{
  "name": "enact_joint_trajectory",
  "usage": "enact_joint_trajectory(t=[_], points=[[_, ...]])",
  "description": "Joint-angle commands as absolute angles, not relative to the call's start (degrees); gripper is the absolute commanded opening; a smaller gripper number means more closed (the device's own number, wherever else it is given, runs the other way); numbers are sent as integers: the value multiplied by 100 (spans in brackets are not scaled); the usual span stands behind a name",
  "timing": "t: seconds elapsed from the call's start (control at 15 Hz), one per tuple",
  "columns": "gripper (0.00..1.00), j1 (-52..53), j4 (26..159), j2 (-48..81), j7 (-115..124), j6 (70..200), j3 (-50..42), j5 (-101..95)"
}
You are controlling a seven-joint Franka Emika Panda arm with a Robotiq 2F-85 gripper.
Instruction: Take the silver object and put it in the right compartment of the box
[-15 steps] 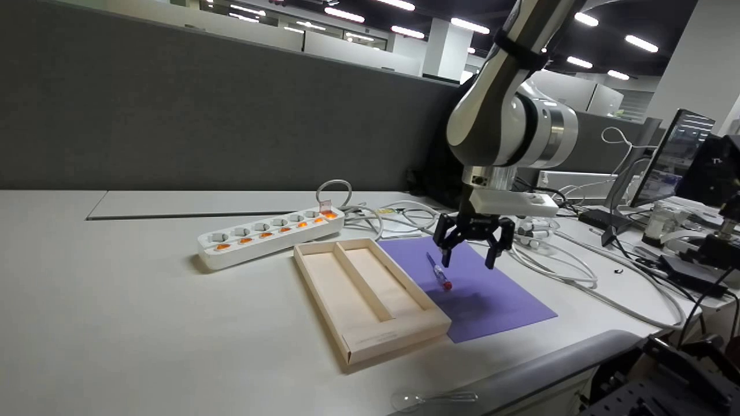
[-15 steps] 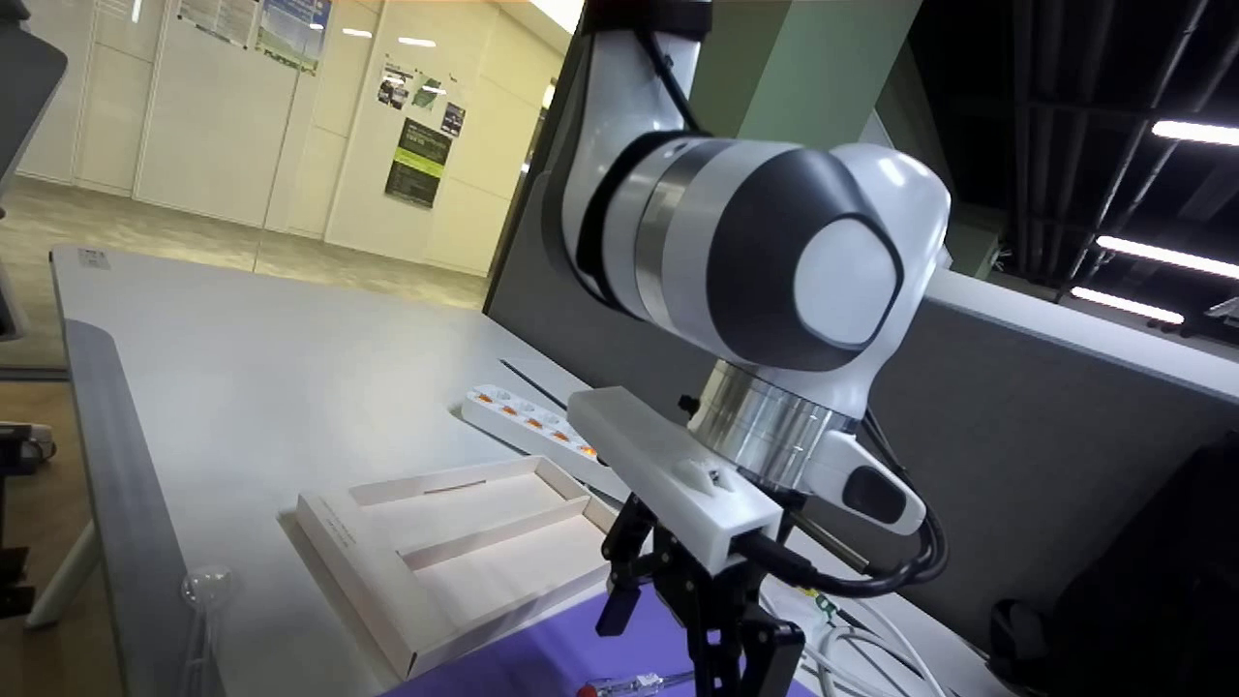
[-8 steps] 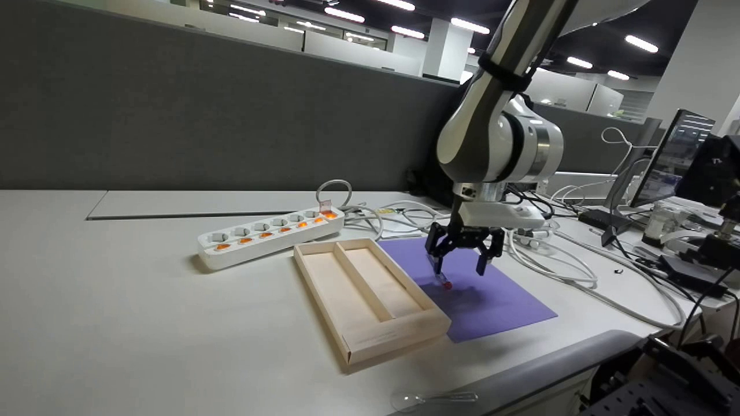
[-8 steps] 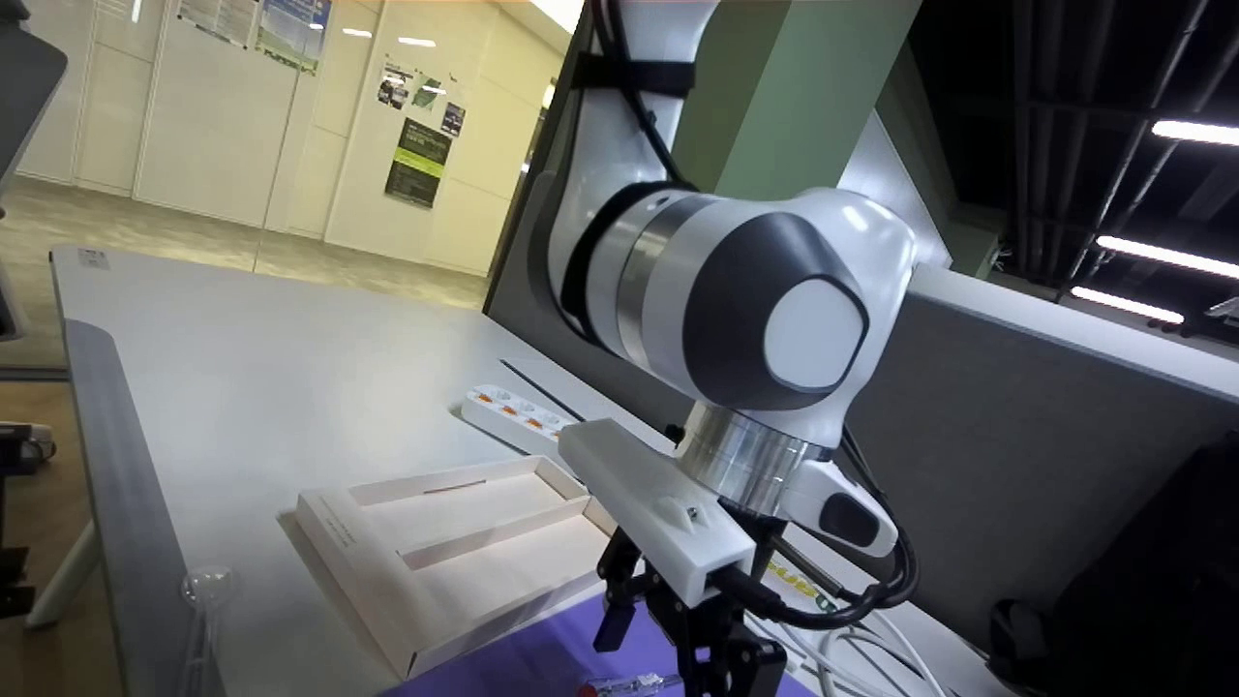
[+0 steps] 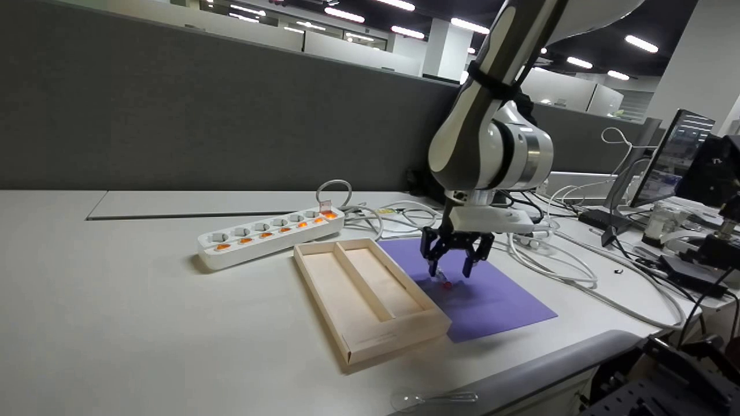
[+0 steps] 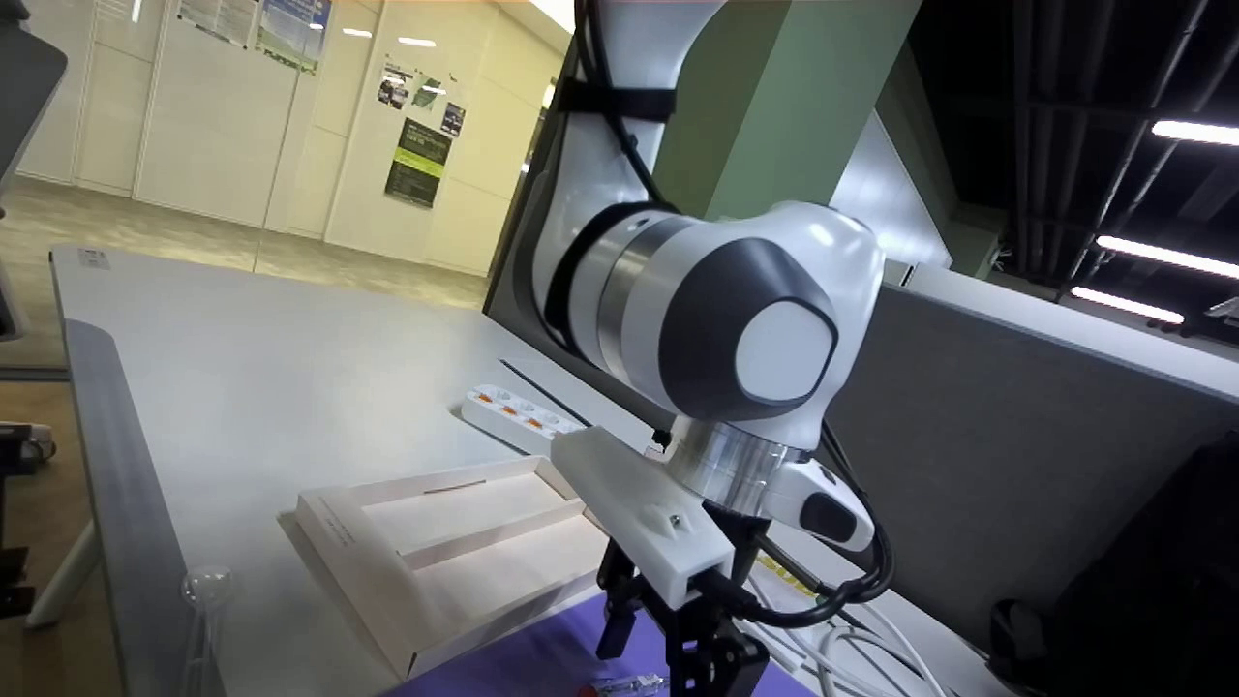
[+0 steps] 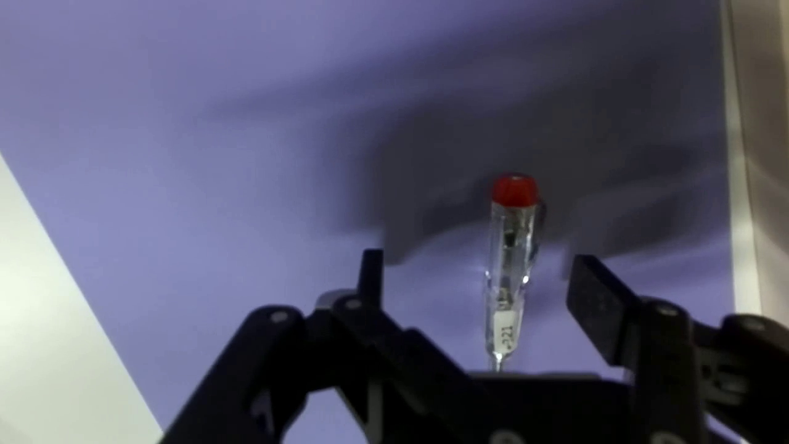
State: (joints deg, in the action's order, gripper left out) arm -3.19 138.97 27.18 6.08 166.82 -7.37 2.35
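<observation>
The silver object (image 7: pixel 510 265) is a slim stick with a clear handle, a red end cap and a thin metal shaft. It lies on the purple sheet, also visible in both exterior views (image 5: pixel 444 283) (image 6: pixel 627 686). My gripper (image 7: pixel 479 280) is open and empty above it, a finger on either side of the handle, neither touching; it also shows in both exterior views (image 5: pixel 450 270) (image 6: pixel 668 668). The gripper hides most of the shaft. The pale wooden box (image 5: pixel 399 341) stands beside the sheet. Its right compartment (image 5: pixel 384 274) is on the sheet's side.
The purple sheet (image 5: pixel 497 303) lies along the box's right side. A white power strip (image 5: pixel 272 238) is behind and left of the box. White cables (image 5: pixel 569 271) run behind and right of the sheet. A clear spoon (image 5: pixel 433 398) lies near the table's front edge.
The arm has moved down and toward the box, bringing the open gripper over the silver object. The object and the box have not moved.
</observation>
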Motion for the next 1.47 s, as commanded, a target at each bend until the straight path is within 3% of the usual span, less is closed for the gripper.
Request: enact_joint_trajectory(t=[0.0,0.47,0.93,1.4], points=[[49,-215,13800,2815,814,16815,-813,289],[1,-232,13755,2900,811,16815,-808,318],[4,-213,13937,2514,569,16648,-542,260],[4,-273,14329,1880,-239,15888,427,381]])
